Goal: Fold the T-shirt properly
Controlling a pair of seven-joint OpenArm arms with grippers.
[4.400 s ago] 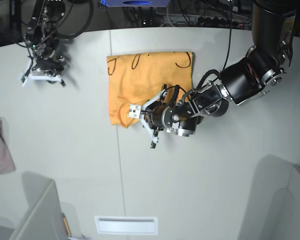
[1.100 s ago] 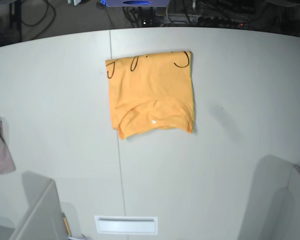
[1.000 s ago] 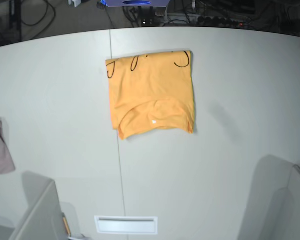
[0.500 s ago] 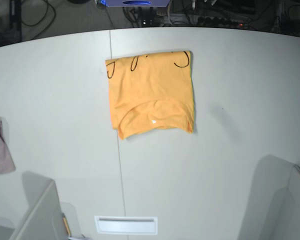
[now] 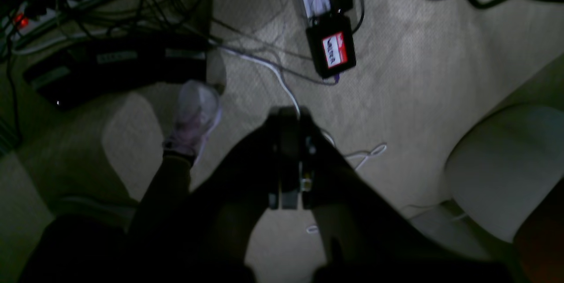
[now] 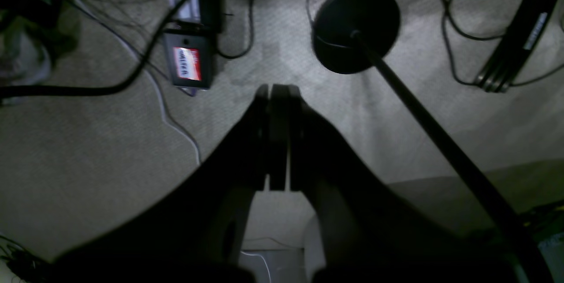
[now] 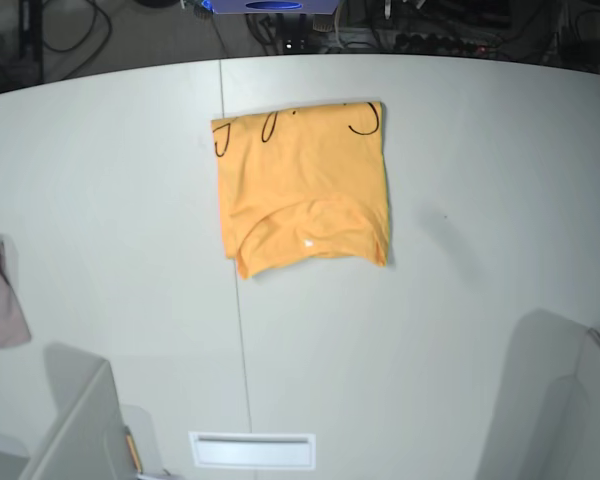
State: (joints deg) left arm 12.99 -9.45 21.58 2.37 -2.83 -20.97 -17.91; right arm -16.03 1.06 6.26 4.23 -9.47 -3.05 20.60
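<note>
Nearest the base camera, a white slotted plate (image 7: pixel 252 449) lies flat at the counter's (image 7: pixel 460 200) front edge. Farther back, the T-shirt (image 7: pixel 302 185) lies folded into a rough rectangle on the counter, its near hem uneven, a small white tag (image 7: pixel 307 242) showing on the lower fold and thin black curved lines (image 7: pixel 270 125) along its far edge. A pinkish cloth (image 7: pixel 0 295) sits well apart at the counter's left edge. Neither arm appears in the base view. Both wrist cameras look down at carpeted floor (dim and strewn with cables): the left pincer (image 5: pixel 288 159) has its fingers pressed together, empty, and the right pincer (image 6: pixel 277 137) is likewise closed on nothing.
</note>
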